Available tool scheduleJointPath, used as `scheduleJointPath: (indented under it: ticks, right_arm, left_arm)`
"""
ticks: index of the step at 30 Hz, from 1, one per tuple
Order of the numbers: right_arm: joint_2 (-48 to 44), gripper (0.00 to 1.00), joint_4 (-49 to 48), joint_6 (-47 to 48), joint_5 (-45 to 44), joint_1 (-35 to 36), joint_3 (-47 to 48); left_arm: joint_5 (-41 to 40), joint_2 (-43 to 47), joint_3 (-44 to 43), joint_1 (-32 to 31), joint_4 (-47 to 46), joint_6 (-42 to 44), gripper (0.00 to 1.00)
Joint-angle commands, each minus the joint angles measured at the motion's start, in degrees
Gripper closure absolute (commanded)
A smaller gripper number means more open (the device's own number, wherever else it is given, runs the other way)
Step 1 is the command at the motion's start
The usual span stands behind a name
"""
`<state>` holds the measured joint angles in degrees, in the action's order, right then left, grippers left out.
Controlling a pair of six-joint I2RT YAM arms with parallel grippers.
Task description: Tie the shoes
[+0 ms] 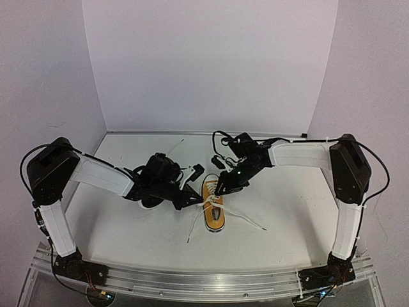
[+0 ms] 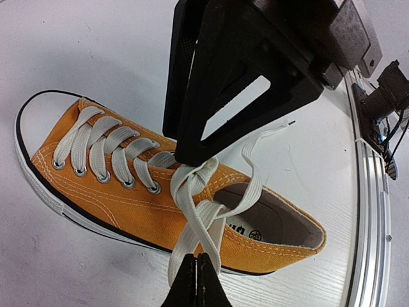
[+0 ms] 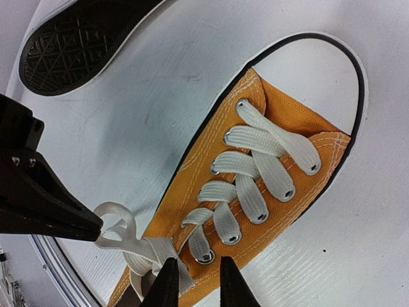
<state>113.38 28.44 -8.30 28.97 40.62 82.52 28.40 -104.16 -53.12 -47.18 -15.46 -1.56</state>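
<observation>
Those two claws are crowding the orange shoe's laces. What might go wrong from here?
The left gripper pinches the lace only at its very tips, so the lace may slip free. The right gripper hangs close beside it over the crossed laces, so the two could bump. The orange shoe looks unheld, so a tug might drag it.

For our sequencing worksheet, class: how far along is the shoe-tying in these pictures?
Done: the orange shoe is laced through its eyelets. In hand: the left gripper is shut on a lace; the right gripper, jaws slightly apart, sits at the top eyelets. Left: no bow shows yet, and the other shoe lies with its black sole showing.
</observation>
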Motion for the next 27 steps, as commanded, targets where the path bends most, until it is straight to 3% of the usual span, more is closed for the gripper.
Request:
scheduleJointPath:
  ticks: [1,11,16,27]
  right_arm:
    - [0.4,0.77,1.3,1.6,-0.2,1.1,2.0]
    - [1.2,0.75,1.9,2.0,0.4,1.6,2.9]
    - [1.2,0.90,2.2,2.1,-0.7,1.6,3.0]
    - [-3.9,0.99,0.3,0.3,-2.1,1.6,-0.9]
  left_arm:
    - [0.4,-0.4,-0.9,0.3,-1.1,0.1,0.99]
    - [0.3,-0.4,-1.0,0.3,-0.6,0.3,0.98]
    - [0.3,-0.6,-1.1,0.3,-0.6,0.4,0.98]
    - [-0.5,-1.7,-1.9,0.3,2.9,1.5,1.00]
